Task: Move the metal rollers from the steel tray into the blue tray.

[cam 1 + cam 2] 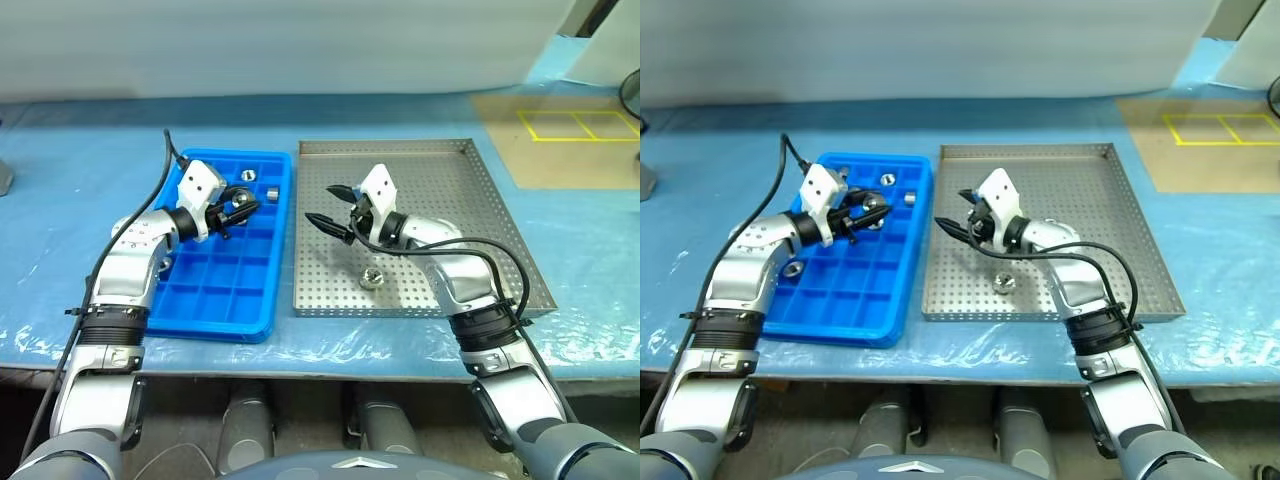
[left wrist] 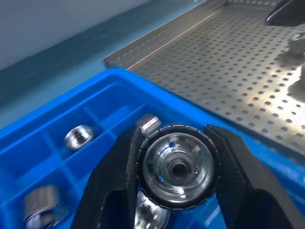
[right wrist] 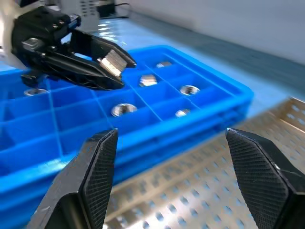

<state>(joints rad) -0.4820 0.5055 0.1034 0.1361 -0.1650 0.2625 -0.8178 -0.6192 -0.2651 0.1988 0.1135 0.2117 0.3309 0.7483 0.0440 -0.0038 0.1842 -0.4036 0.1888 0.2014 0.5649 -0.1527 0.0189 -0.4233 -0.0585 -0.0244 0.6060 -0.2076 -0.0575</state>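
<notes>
left pincer (image 1: 238, 208) clamps a metal roller (image 2: 177, 166) above the blue tray (image 1: 215, 300); right pincer (image 1: 330, 208) wide, empty over the steel tray (image 1: 500, 200). one roller (image 1: 371, 277) remains there. risk: release off-centre, roller hits a divider or an already-filled cell.

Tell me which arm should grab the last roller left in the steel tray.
Right, likely: its end effector is open above the steel tray near that roller, while the left end effector grips a roller over the blue tray.

Silver-grey jointed arms, black ribbed wrist collars, white camera housings, black textured fingers (image 3: 100, 167), looping black cables along both forearms
</notes>
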